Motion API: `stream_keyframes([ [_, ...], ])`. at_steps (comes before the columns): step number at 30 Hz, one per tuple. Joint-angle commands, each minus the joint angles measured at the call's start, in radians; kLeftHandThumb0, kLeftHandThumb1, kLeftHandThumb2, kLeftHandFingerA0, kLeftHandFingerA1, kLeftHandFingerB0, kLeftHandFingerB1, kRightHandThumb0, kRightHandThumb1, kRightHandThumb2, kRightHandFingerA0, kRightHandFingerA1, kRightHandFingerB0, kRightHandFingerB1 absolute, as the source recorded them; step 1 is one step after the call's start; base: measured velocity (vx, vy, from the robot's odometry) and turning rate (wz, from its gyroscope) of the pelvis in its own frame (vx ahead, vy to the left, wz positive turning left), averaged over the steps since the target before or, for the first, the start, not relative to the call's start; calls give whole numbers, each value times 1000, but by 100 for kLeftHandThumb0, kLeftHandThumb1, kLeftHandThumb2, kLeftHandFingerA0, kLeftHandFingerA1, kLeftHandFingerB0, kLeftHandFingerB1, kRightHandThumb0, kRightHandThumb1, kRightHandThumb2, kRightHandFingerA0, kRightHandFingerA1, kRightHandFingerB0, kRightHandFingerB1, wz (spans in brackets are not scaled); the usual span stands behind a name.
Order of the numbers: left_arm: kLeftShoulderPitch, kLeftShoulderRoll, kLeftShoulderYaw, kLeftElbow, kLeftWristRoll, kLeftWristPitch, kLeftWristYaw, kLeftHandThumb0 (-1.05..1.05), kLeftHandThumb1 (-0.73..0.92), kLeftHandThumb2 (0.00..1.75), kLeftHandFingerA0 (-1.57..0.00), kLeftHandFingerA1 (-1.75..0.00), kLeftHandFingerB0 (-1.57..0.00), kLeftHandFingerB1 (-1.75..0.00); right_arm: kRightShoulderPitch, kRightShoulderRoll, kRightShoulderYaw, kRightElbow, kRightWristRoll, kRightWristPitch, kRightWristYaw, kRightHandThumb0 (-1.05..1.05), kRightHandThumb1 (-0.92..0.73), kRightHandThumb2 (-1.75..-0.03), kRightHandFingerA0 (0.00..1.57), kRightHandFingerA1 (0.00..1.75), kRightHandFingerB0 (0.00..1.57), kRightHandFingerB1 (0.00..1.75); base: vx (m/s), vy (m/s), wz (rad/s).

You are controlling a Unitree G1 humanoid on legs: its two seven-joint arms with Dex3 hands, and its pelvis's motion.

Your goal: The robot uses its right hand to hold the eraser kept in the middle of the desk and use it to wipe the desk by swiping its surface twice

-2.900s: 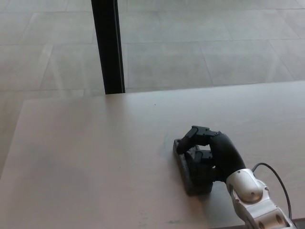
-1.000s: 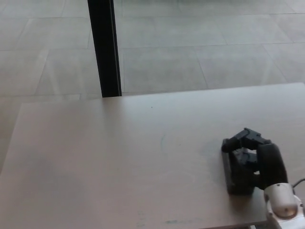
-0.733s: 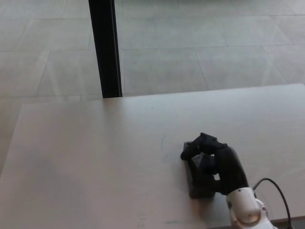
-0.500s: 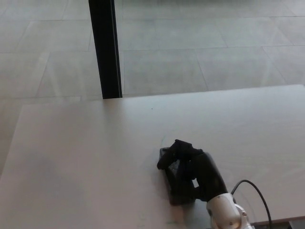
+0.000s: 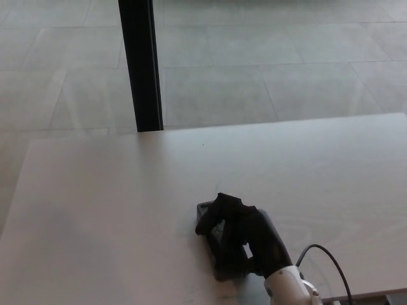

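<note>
From the head view I see my right hand point(image 5: 245, 236) clamped over the eraser point(image 5: 216, 248), thumb and fingers point(image 5: 213, 216) wrapped across its top, the dark block lying flat on the desk point(image 5: 102, 210) near the front edge, slightly right of the desk's middle. A white wrist segment point(image 5: 287, 289) with a black cable point(image 5: 321, 260) looping beside it enters from the lower right corner. Beyond the far edge of the desk I see a black vertical post point(image 5: 141, 63) standing on a grey tiled floor point(image 5: 267, 57); my left hand does not appear in the picture.
</note>
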Motion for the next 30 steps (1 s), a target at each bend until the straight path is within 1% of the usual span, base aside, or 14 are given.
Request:
stream_keyframes([
  [1,8,10,6,7,-7,2,-17,-42,64,60,-64,-91,-57,-72,73,-73,-37,54,-19,174,41,-17,-62,-90,84,175,65,165,0,0,0],
  [7,-4,9,5,37,-7,-25,-25,-43,62,61,-64,-91,-56,-71,77,-154,-118,55,6,176,53,-23,-67,-79,84,175,61,167,0,0,0],
  [10,9,4,5,2,-8,-13,-21,-45,62,62,-63,-89,-55,-71,61,-218,-168,94,25,163,68,-18,-56,-104,90,175,70,165,0,0,0],
  [15,24,-7,14,-30,-20,2,-18,-43,62,61,-62,-90,-55,-71,47,-323,-288,155,82,132,86,-20,-59,-111,93,175,77,159,0,0,0],
  [18,34,-10,17,-33,-21,0,-14,-43,62,62,-63,-91,-55,-73,45,-373,-348,165,105,146,92,-22,-60,-98,95,175,73,157,0,0,0],
  [19,37,-11,18,-35,-21,1,-13,-44,44,92,-68,-87,-52,-73,42,-388,-370,169,117,147,98,-21,-59,-100,96,175,74,157,0,0,0],
  [20,44,-7,14,-37,-15,0,-12,-45,44,93,-68,-87,-51,-72,37,-410,-382,178,116,142,101,-16,-59,-102,116,175,76,144,0,0,0],
  [21,44,-8,21,-37,-22,2,-13,-43,44,93,-68,-87,-52,-73,36,-424,-399,182,121,134,101,-21,-58,-104,96,175,77,153,0,0,0],
  [22,50,-8,22,-43,-25,5,-22,-43,46,94,-65,-86,-50,-72,29,-438,-414,187,122,150,94,-16,-57,-105,115,175,76,145,0,0,0],
  [25,48,-4,28,-24,-30,-7,-29,-43,46,93,-65,-85,-51,-72,19,-467,-466,205,154,160,104,-23,-58,-98,96,175,72,163,0,0,0],
  [26,47,-4,25,-24,-24,-5,-20,-42,63,63,-63,-90,-55,-72,21,-476,-478,204,158,167,109,-23,-57,-99,96,175,73,160,0,0,0],
  [27,53,-4,23,-29,-24,-9,-30,-45,46,94,-67,-87,-51,-73,16,-481,-496,211,167,184,108,-22,-56,-98,95,175,74,159,0,0,0],
  [29,52,-5,30,-23,-30,-10,-31,-44,46,94,-66,-87,-52,-73,17,-485,-512,208,176,186,128,-22,-56,-104,96,175,75,158,0,0,0],
  [30,50,-5,27,-18,-24,-8,-23,-43,63,63,-63,-92,-56,-72,27,-490,-537,208,198,187,146,-31,-48,-115,125,142,102,128,0,0,0],
])
